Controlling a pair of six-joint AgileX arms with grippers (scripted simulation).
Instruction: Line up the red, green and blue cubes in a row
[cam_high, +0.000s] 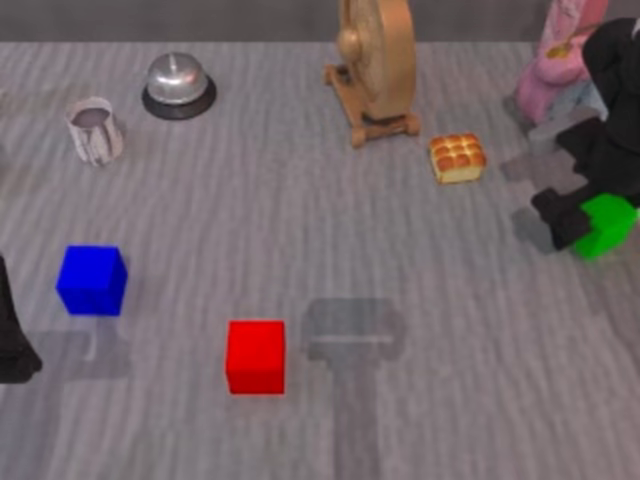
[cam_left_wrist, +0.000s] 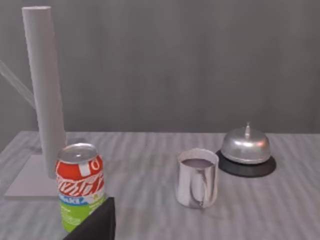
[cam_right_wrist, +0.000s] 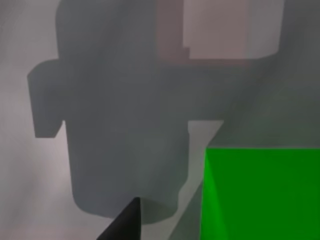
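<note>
Right gripper (cam_high: 583, 218), a black two-finger pincer, low over the table's right edge, right at the small glossy bright green cube (cam_high: 606, 226). Cube partly under the dark fingers in the top view, its free faces showing on the side away from the table's middle. In the right wrist view the same green cube (cam_right_wrist: 261, 192) very close, filling a corner, one dark fingertip (cam_right_wrist: 126, 222) just beside it with a strip of grey table between. Whether the fingers are pressed onto the cube or merely straddling it: cannot tell; only one finger shows, and no contact visible.

Relation that matters: green cube directly at the right pincer, the other two well apart from it toward the table's left. Glossy bright red cube (cam_high: 255, 356) far off across the table toward the near middle; glossy deep blue cube (cam_high: 92, 280) farther still, near the left gripper (cam_high: 12, 350), parked at the left edge; finger state not visible. A cube has no long axis, so any square pair of faces suits a grasp.

Judged step: securing the green cube with the right arm, nearest by far. Likely next need: a carry leftward toward the red cube. Row not yet formed; three cubes scattered.
</note>
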